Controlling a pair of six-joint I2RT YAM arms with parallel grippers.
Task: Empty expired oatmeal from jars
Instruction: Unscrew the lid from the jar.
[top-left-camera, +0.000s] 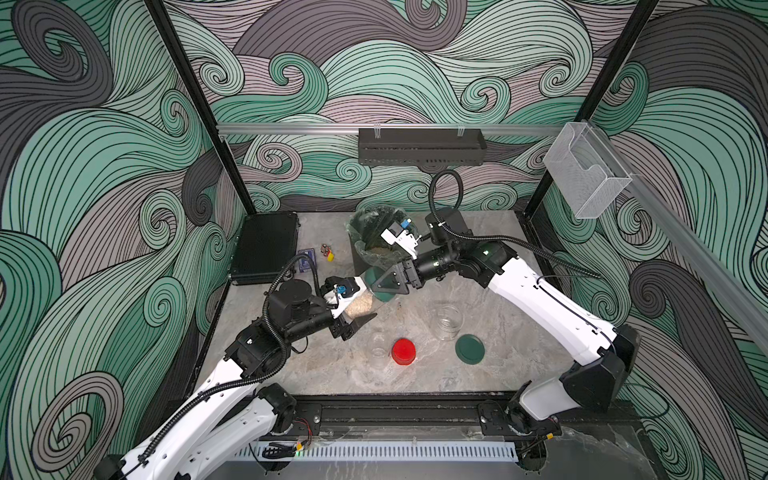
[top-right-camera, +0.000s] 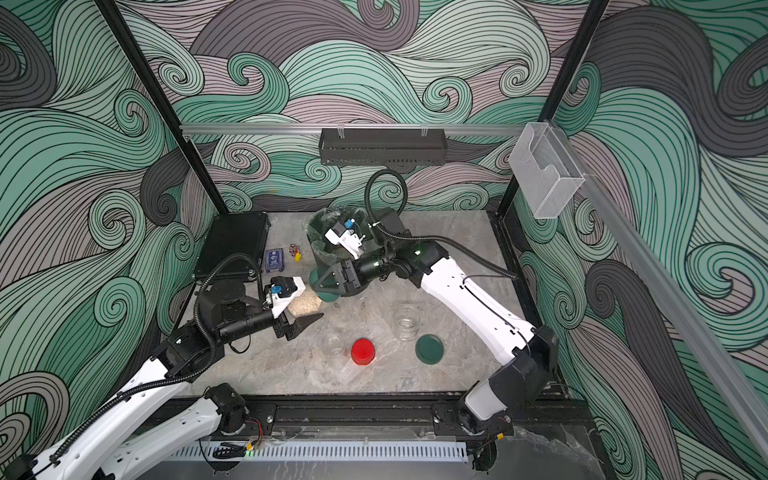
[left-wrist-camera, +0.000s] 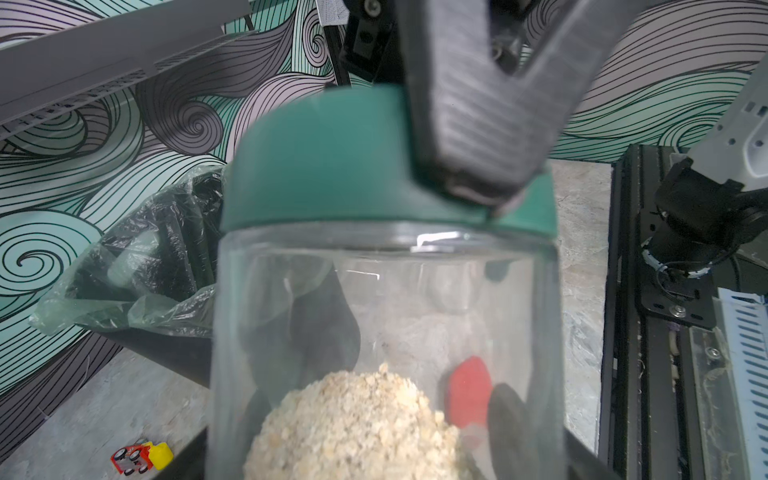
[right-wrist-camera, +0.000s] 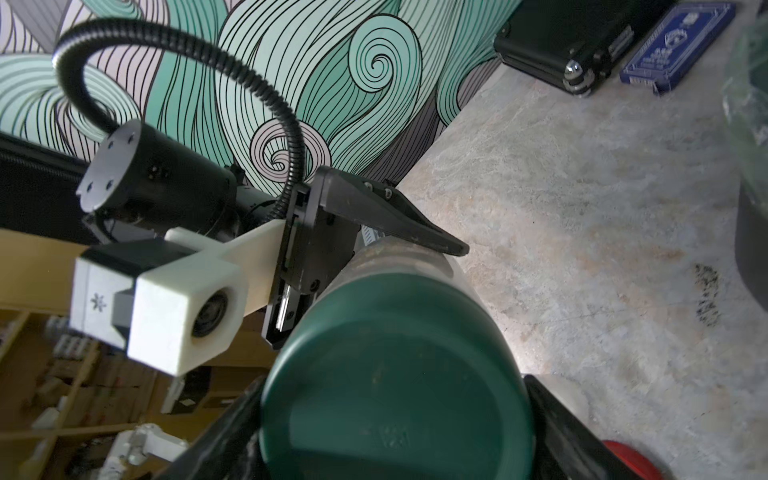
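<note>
A black bin (top-left-camera: 365, 266), upper centre of the table in both top views, already has oatmeal (top-left-camera: 376, 250) in its liner. Just below-left of it, the left gripper (top-left-camera: 360, 304) clamps the last filled jar (top-left-camera: 354, 309) on its side; the right gripper (top-left-camera: 388, 286) pinches its green lid (right-wrist-camera: 395, 395), not yet off. Lower centre stand an empty wide jar (top-left-camera: 449, 321) and small jar (top-left-camera: 379, 345), beside a red lid (top-left-camera: 403, 351) and spare green lid (top-left-camera: 470, 348). Print on the blue box (top-right-camera: 273, 259) is unreadable.

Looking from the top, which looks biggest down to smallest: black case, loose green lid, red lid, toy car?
black case
loose green lid
red lid
toy car
The lids look close; green is slightly wider.
</note>
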